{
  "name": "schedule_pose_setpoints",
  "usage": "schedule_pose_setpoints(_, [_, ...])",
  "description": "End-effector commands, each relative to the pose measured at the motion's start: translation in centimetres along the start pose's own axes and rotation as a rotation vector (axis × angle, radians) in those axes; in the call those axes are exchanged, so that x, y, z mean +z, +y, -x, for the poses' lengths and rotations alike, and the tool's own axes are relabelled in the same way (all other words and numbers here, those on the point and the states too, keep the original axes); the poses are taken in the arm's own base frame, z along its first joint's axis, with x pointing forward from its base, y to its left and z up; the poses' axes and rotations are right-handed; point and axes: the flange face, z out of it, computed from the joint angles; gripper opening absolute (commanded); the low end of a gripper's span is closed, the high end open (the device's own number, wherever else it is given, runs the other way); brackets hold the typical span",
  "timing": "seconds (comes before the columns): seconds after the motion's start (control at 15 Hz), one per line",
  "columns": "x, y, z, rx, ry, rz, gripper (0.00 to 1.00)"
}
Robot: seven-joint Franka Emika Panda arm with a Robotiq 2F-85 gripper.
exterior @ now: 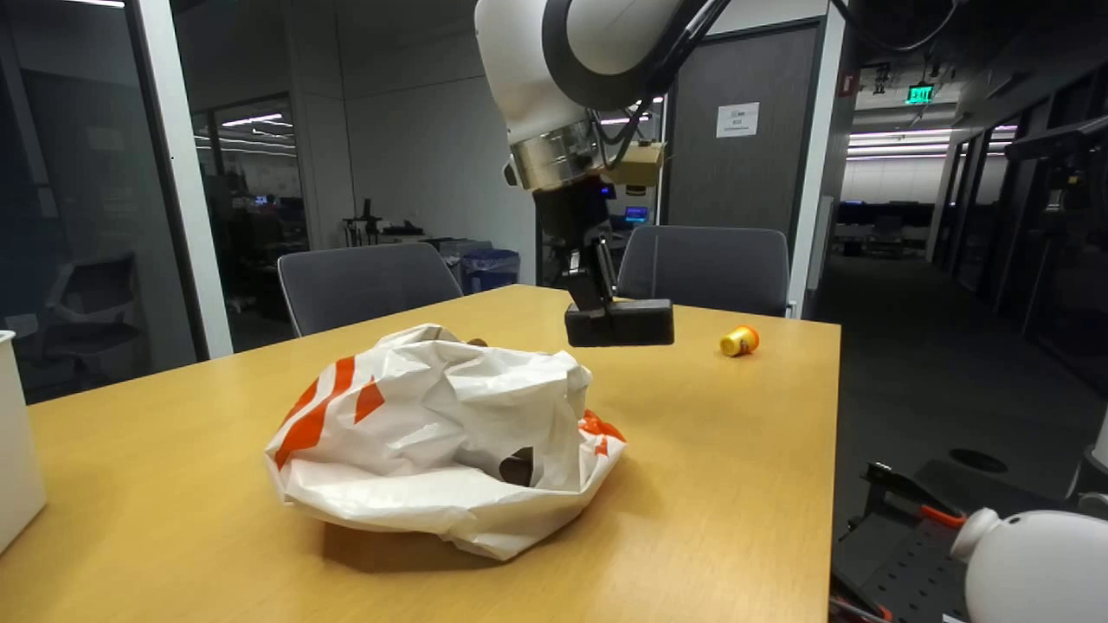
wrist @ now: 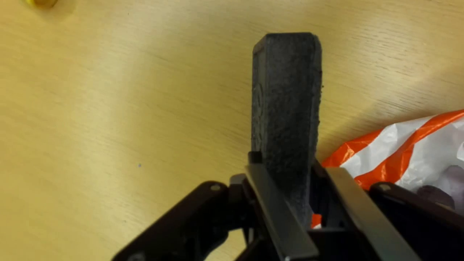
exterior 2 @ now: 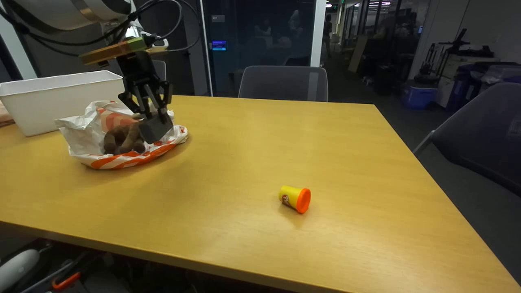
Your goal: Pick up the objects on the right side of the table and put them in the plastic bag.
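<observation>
Maybe halfway imo. The plastic bag (exterior: 389,424) on the table (exterior 2: 244,150) already has a brown plushy-looking thing (exterior 2: 126,139) in it, so prob one done. The claw (wrist: 286,161) is pinching a black block (wrist: 290,90) up in the air near the bag's edge, so that one's not in yet. A yellow tub (exterior 2: 292,198) is lying on its side on the table, well apart from the bag, so that's left too afaict. Can't rly tell if anything's under the brown thing tho.
</observation>
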Motion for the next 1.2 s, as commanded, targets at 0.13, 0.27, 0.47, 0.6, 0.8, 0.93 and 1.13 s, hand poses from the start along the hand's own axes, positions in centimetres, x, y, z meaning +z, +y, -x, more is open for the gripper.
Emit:
schedule_pose_setpoints(0.13, [-2.7, -1.7, -2.2, -0.166, 0.162, -0.017, 0.18])
schedule_pose_setpoints(0.27, [-3.8, -2.3, -3.0, -0.213, 0.232, -0.058, 0.18])
schedule_pose_setpoints(0.47, [-4.9, -3.3, -4.0, -0.256, 0.262, -0.200, 0.18])
schedule_pose_setpoints(0.6, [-5.1, -4.2, -4.2, -0.294, 0.266, -0.272, 0.19])
schedule_pose_setpoints(0.8, [-3.6, -5.5, -4.7, -0.348, 0.254, -0.337, 0.19])
schedule_pose_setpoints(0.93, [-1.7, -8.2, -5.6, -0.358, 0.212, -0.387, 0.18])
schedule_pose_setpoints(1.13, [0.8, -11.3, -6.7, -0.379, 0.161, -0.446, 0.18])
